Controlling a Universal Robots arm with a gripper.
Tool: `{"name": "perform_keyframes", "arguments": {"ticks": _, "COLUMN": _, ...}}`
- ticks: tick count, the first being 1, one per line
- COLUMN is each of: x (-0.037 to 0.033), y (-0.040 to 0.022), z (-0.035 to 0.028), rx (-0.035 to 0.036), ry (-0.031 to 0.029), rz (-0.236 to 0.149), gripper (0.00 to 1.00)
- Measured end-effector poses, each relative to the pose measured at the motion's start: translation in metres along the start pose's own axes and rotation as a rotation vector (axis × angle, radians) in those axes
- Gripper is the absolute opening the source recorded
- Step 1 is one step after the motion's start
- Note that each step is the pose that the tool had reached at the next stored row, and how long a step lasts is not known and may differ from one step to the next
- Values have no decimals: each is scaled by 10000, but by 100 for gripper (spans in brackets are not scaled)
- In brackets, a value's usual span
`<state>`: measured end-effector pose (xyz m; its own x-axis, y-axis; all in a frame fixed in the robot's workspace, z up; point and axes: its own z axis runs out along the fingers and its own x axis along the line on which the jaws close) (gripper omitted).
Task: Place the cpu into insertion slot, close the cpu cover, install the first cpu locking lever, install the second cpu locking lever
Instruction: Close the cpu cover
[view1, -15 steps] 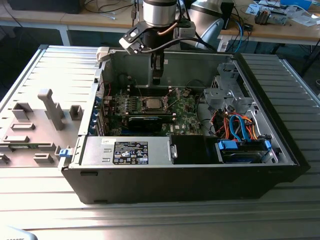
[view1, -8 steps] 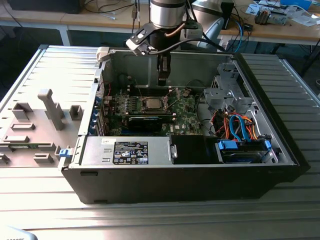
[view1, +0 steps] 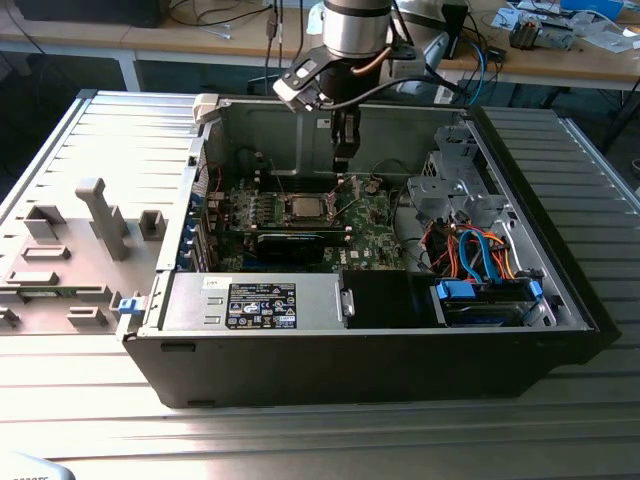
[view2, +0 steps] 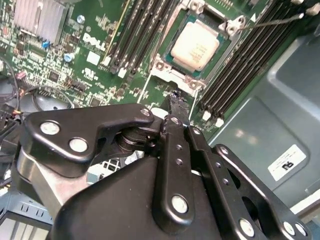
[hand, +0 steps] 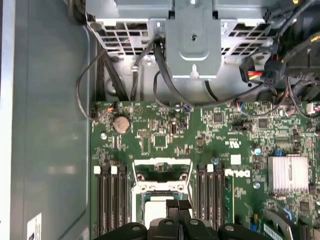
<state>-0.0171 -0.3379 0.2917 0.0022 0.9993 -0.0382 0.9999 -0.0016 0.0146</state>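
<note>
Ribbed metal counter is occupied by an open computer case; the cpu is seated in the insertion slot, the claw held just beside it, closed on nothing.

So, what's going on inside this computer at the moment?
A robot arm is working inside an open computer case. Its tool is shut and hangs close over the green motherboard, right at the edge of the insertion slot. The cpu already lies in the slot. A thin wire lever sticks out to one side of the slot and does not look latched.
</note>
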Motion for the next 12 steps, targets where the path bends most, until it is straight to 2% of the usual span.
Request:
{"name": "perform_keyframes", "arguments": {"ticks": 3, "x": 0, "y": 71, "z": 4, "rx": 17, "ry": -2, "rz": -1, "gripper": 11}}
{"name": "perform_keyframes", "arguments": {"ticks": 6, "x": 1, "y": 183, "z": 9, "rx": 32, "ry": -2, "rz": -1, "gripper": 11}}
{"name": "perform_keyframes", "arguments": {"ticks": 9, "x": 1, "y": 253, "z": 11, "rx": 40, "ry": -3, "rz": -3, "gripper": 11}}
{"name": "perform_keyframes", "arguments": {"ticks": 11, "x": 2, "y": 353, "z": 23, "rx": 62, "ry": 1, "rz": -4, "gripper": 11}}
{"name": "perform_keyframes", "arguments": {"ticks": 12, "x": 2, "y": 382, "z": 32, "rx": 77, "ry": -2, "rz": -3, "gripper": 11}}
